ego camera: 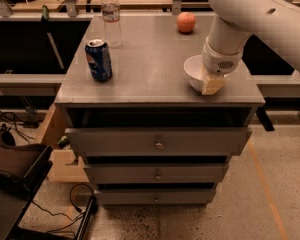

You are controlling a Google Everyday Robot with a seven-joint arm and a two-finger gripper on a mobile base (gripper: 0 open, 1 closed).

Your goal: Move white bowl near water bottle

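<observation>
The white bowl [193,70] sits on the grey cabinet top [150,69] near its front right. The gripper [212,84], a tan piece at the end of the white arm [250,19], is at the bowl's near right rim and covers that part of it. The water bottle [111,17], clear with a white cap and a label band, stands upright at the far left of the top, well apart from the bowl.
A blue soda can [98,60] stands at the front left of the top. An orange-red apple [186,22] lies at the far right. Drawers [159,143] sit below the front edge. Cables and a dark case lie on the floor at left.
</observation>
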